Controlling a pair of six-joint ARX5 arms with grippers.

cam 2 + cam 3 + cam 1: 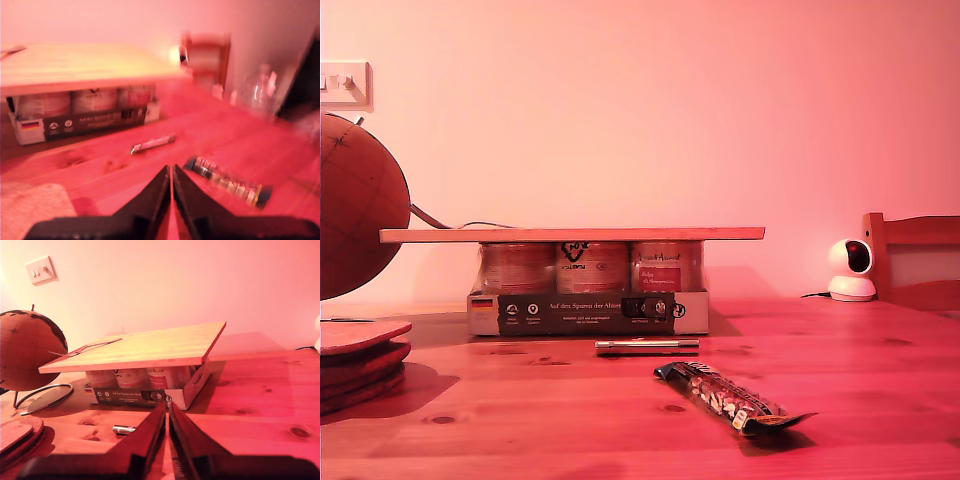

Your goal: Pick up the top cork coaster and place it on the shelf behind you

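top cork coaster (360, 334) on its stack

The dark band on the cardboard tray (588, 312) that holds the glass jars (592, 267) carries a white line beginning "Auf den Spuren der Ahnen"; the smaller print beneath it is too fine to read. A small black-red-gold flag sits at the band's end on the exterior view's left. The jar labels and the lettering on the snack bar wrapper (728, 397) are too blurred to read.
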